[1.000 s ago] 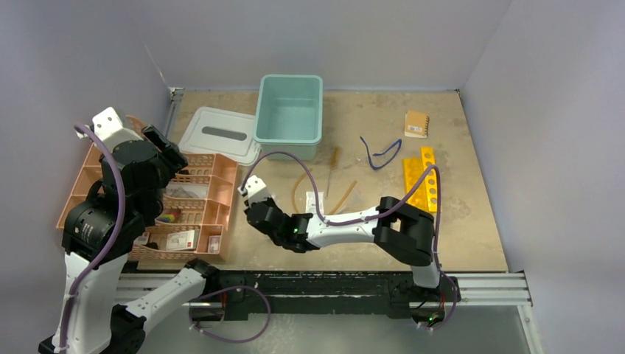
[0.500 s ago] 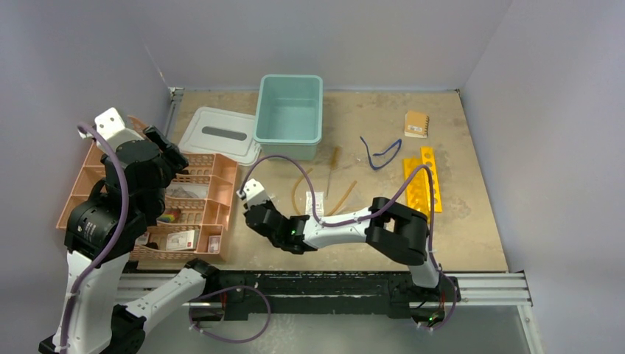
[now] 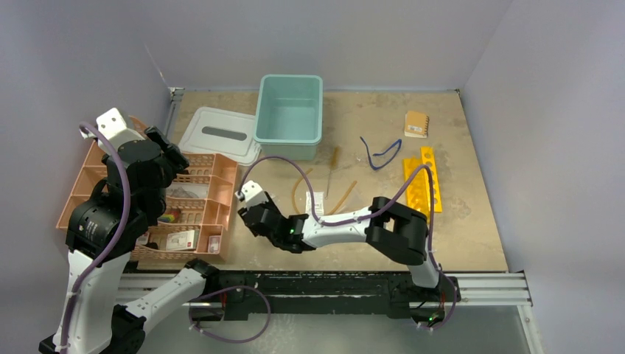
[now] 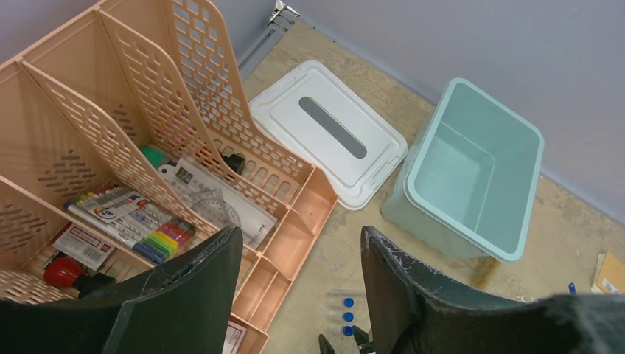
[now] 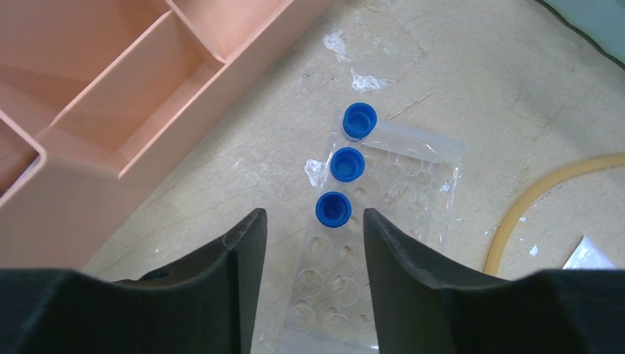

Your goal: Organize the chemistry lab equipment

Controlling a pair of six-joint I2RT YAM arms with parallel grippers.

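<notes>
Three blue-capped tubes [image 5: 345,164] lie side by side in a clear holder [image 5: 354,258] flat on the table, just right of the peach organizer tray [image 5: 110,110]. My right gripper [image 5: 312,215] is open and low over the holder's near end, one finger on each side with a gap to both. From the left wrist the tubes [image 4: 345,317] show below on the table. My left gripper [image 4: 301,243] hangs open and empty high above the organizer [image 4: 295,243]. In the top view the right gripper [image 3: 247,210] is beside the organizer's [image 3: 221,206] right edge, and the left gripper [image 3: 163,150] is over its far end.
Amber tubing [image 3: 298,188] and a white packet [image 3: 315,200] lie right of the right gripper. A teal bin [image 3: 289,114] and a white lid [image 3: 220,133] stand at the back. The blue glasses [image 3: 381,153], a yellow rack [image 3: 420,181] and a brown notebook [image 3: 416,124] are at the far right.
My right gripper has opened from nearly shut and its arm has crept slightly left. The left arm has not moved.
</notes>
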